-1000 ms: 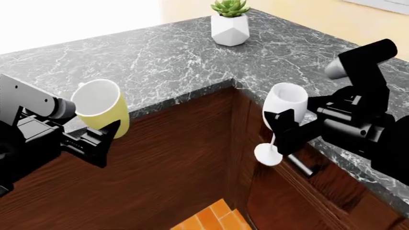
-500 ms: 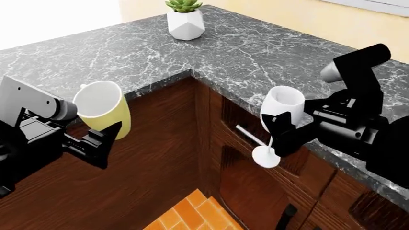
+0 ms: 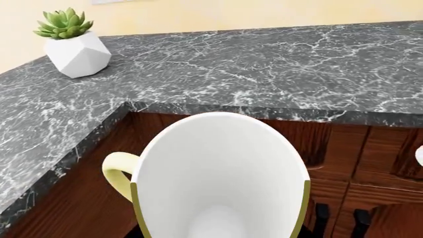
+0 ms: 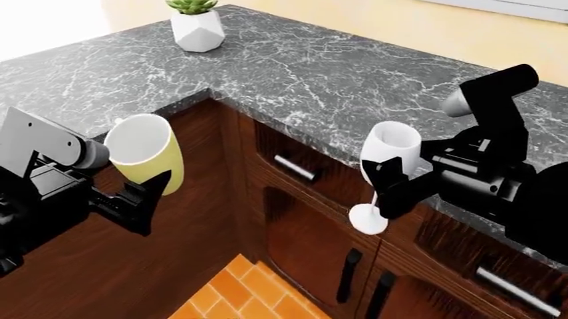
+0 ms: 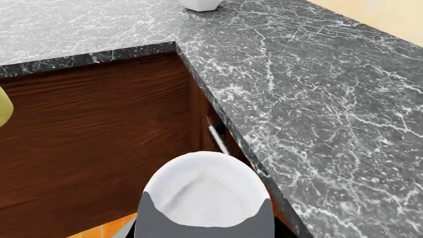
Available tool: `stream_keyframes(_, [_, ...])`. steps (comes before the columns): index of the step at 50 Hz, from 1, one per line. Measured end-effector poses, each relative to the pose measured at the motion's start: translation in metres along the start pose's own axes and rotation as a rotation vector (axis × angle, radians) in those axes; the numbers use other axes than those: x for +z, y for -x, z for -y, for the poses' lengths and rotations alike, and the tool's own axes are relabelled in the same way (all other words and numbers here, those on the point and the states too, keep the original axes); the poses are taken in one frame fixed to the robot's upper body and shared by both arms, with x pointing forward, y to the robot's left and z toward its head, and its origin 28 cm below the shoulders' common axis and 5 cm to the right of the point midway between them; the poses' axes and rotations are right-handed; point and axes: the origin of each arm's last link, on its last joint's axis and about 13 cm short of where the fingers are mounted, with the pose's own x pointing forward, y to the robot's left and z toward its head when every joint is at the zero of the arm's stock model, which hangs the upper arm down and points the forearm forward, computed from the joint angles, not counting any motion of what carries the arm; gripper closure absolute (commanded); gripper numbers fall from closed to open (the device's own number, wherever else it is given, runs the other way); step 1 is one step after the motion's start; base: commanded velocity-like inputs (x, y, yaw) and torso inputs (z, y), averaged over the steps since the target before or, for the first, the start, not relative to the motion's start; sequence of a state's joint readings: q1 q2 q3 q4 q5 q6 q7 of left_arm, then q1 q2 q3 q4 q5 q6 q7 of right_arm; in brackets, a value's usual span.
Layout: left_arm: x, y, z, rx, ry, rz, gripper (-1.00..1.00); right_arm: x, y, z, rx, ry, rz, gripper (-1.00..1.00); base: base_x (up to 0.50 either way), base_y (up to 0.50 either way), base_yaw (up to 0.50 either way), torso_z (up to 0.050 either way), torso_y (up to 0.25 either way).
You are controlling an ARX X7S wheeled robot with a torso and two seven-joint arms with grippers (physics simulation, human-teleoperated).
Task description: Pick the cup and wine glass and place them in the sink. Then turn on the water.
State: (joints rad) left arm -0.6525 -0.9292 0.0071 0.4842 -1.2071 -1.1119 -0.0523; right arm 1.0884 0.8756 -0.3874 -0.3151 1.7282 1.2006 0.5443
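My left gripper (image 4: 142, 189) is shut on the pale yellow cup (image 4: 147, 161) and holds it in the air in front of the brown cabinets, off the counter. In the left wrist view the cup (image 3: 221, 183) fills the frame, white inside, handle to one side. My right gripper (image 4: 390, 179) is shut on the white wine glass (image 4: 390, 149), held tilted with its round foot (image 4: 368, 218) hanging below, just off the counter's front edge. In the right wrist view the glass bowl (image 5: 206, 191) sits between grey fingers (image 5: 150, 220). The sink is out of view.
A grey marble-veined L-shaped counter (image 4: 302, 73) runs across the view with an inner corner. A white faceted pot with a succulent (image 4: 197, 26) stands at its far left. Brown cabinets with bar handles (image 4: 294, 167) lie below, and orange floor tiles (image 4: 233, 292).
The head view has swung to the right: the plant pot and counter corner slid leftward and more cabinet doors came into view. Both grippers keep the cup and glass held as before.
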Motion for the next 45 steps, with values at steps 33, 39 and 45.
stream_keyframes(33, [-0.0017, -0.0002, -0.0002, 0.003, -0.012, -0.003, 1.00, -0.0003, 0.0002, -0.0008, 0.002, -0.002, 0.002, 1.00, -0.12, 0.17, -0.50, 0.000, 0.000])
stream_keyframes(39, [-0.0018, 0.0000, -0.0002, 0.003, -0.014, -0.004, 1.00, -0.0007, 0.0005, -0.0007, 0.003, -0.002, 0.002, 1.00, -0.09, 0.18, -0.50, 0.000, 0.000])
stream_keyframes(45, [-0.0018, -0.0001, 0.0000, 0.003, -0.015, -0.004, 1.00, -0.0014, 0.0005, -0.0006, 0.004, -0.004, 0.002, 1.00, -0.09, 0.18, -0.50, 0.000, 0.000])
